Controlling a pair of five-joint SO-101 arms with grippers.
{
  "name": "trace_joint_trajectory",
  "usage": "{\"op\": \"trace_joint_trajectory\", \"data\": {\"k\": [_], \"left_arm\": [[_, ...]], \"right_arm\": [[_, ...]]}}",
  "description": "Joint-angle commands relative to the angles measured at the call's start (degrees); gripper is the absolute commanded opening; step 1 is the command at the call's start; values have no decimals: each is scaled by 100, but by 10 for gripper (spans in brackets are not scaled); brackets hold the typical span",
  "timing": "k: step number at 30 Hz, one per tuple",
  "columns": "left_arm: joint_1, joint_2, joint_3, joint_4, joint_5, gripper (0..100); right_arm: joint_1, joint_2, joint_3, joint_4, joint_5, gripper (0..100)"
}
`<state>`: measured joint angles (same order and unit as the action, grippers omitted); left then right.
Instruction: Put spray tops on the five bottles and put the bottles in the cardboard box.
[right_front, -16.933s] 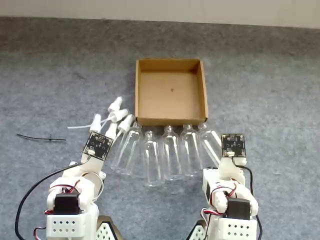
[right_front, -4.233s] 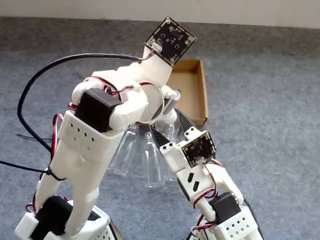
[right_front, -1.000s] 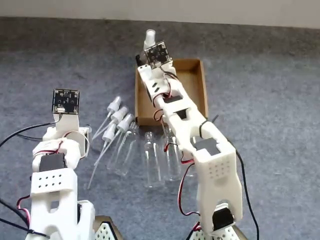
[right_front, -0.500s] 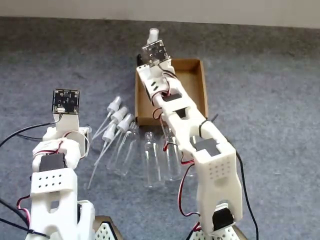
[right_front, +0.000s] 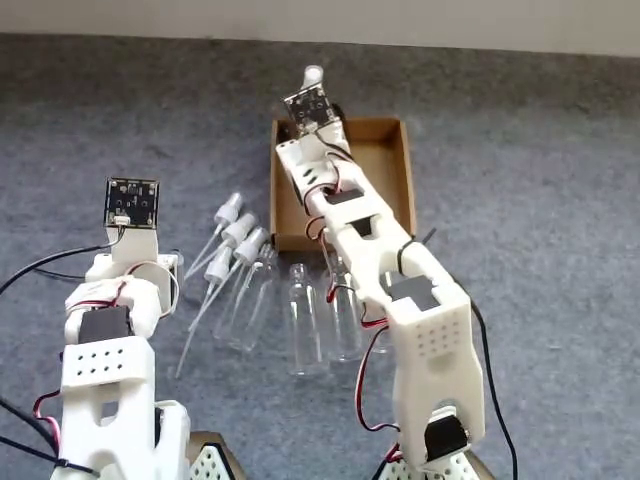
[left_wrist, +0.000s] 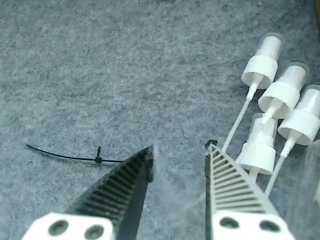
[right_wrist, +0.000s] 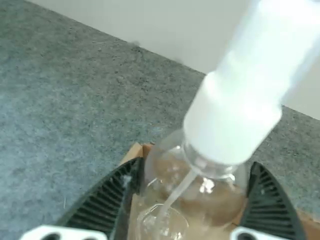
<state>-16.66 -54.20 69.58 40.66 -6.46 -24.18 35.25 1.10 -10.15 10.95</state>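
Now right gripper (right_wrist: 194, 176), arm stretched fwd, lets go of capped bottle (right_wrist: 220, 145) at cardboard box (right_front: 385, 175) far corner; left gripper (left_wrist: 180, 148) spread, low.

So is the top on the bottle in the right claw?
On: the white top sits on the bottle neck, tube inside.

In the high view the right arm (right_front: 400, 290) is stretching up the middle of the frame, covering much of the cardboard box (right_front: 405, 180) and the right end of the bottles (right_front: 305, 320) at lower centre. At upper centre its wrist board (right_front: 307, 106) is hiding the capped bottle (right_wrist: 200, 200), leaving just the spray top (right_front: 312, 76) showing. In the right wrist view that spray top is blurring and running off frame, and the capped bottle is blocking most of the box. In the left wrist view an empty bottle (left_wrist: 314, 170) is being cut by the frame edge.
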Motion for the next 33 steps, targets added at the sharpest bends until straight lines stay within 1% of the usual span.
{"op": "trace_joint_trajectory", "data": {"k": [1, 7, 11, 16, 24, 29, 33], "left_arm": [[84, -110, -22, -70, 35, 161], [84, -110, -22, -70, 35, 161], [84, -110, -22, -70, 35, 161], [84, -110, -22, -70, 35, 161], [84, -110, -22, -70, 35, 161], [84, -110, -22, -70, 35, 161], [84, -110, -22, -70, 35, 161]], "right_arm": [[-84, -154, -286, 31, 0, 272], [-84, -224, -664, 154, -9, 272], [-145, -242, -1077, 752, -9, 272], [-215, -259, -1569, 1121, -35, 272], [-251, -259, -2888, 2422, -18, 272], [-233, -259, -3952, 3521, -18, 272], [-233, -259, -4980, 4602, -9, 272]]}}
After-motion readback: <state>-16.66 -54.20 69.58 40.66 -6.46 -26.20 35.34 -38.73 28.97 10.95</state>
